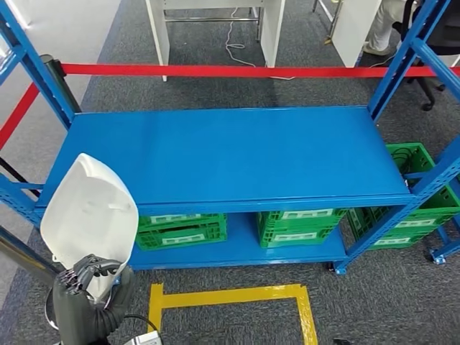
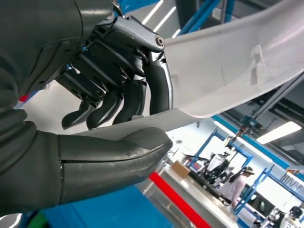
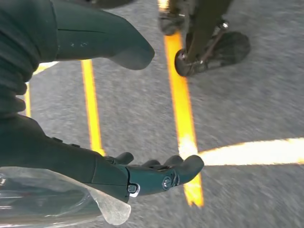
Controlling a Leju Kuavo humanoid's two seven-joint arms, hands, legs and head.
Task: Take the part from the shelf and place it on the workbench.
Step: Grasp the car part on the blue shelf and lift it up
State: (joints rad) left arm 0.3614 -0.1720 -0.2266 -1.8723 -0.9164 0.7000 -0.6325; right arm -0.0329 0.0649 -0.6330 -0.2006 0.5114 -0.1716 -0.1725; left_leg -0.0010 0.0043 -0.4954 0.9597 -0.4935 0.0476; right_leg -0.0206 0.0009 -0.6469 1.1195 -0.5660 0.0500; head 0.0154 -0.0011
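Left robot hand (image 1: 87, 277) pinching white part (image 1: 89, 208) by edge, lower left; right robot hand (image 3: 157, 173) wide, holding nothing. Thin edge grip: could slip or swing en route to bench.

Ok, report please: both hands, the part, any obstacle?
Left robot hand grips white part, lifted off blue shelf. Right robot hand open, over floor. No obstacle seen.
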